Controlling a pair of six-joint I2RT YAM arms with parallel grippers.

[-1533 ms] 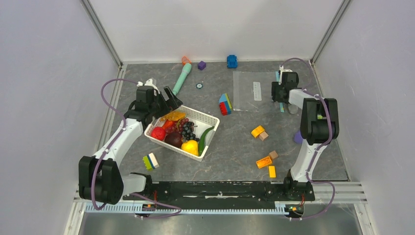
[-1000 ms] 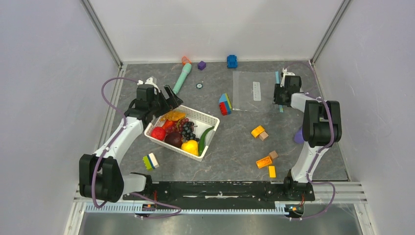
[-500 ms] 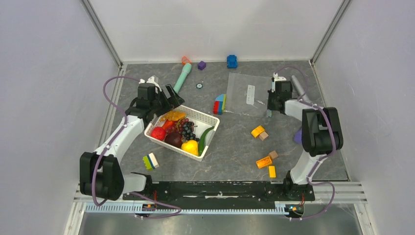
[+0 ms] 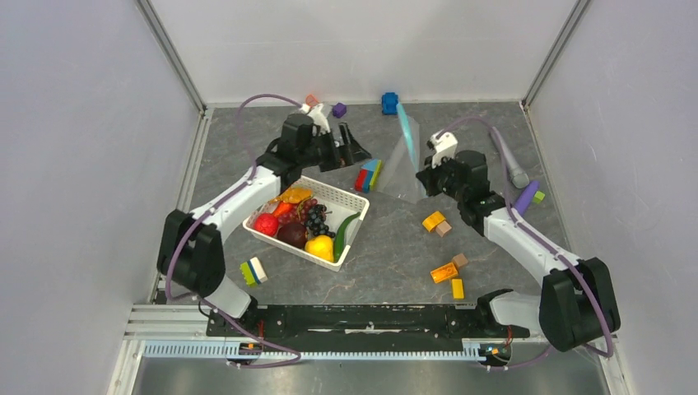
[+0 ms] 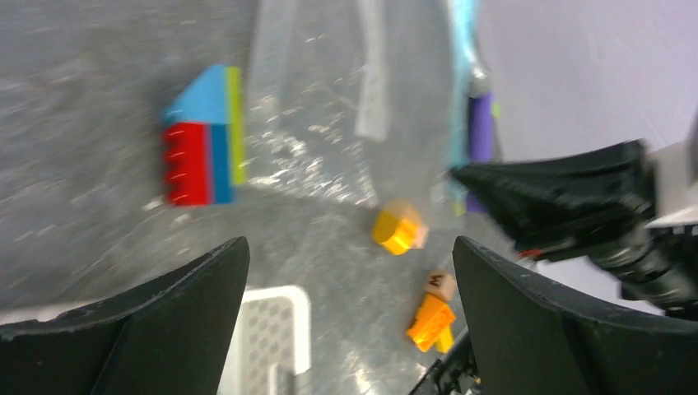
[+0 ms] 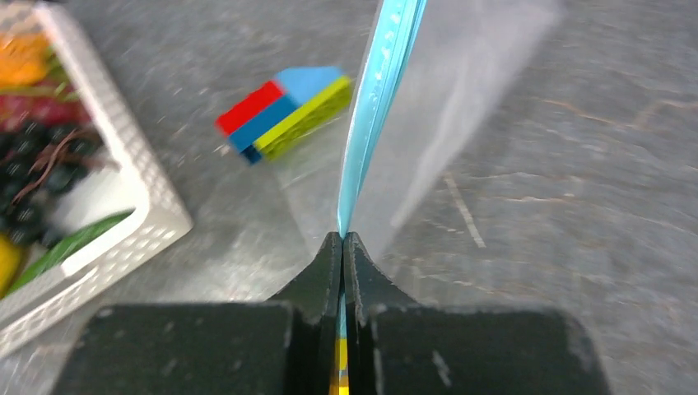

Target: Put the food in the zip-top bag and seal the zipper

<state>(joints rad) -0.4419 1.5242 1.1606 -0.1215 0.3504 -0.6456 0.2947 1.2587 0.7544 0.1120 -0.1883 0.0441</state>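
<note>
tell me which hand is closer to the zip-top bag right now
Right. The right hand is shut on the blue zipper of the zip-top bag, holding it up on edge. The left hand is open, off to the bag's left and not touching it.

Stretches left arm (image 4: 234, 197) forward and inward from its base, wrist turned toward the centre. Keeps left end effector (image 4: 352, 145) spread wide, gripping nothing. Reaches right arm (image 4: 518, 239) forward and leftward, forearm sloping up off the desk (image 4: 395, 247). Clamps right end effector (image 6: 342, 240) fully closed on the zipper (image 6: 374, 107), fingertips pressed together, raised above the desk.
</note>
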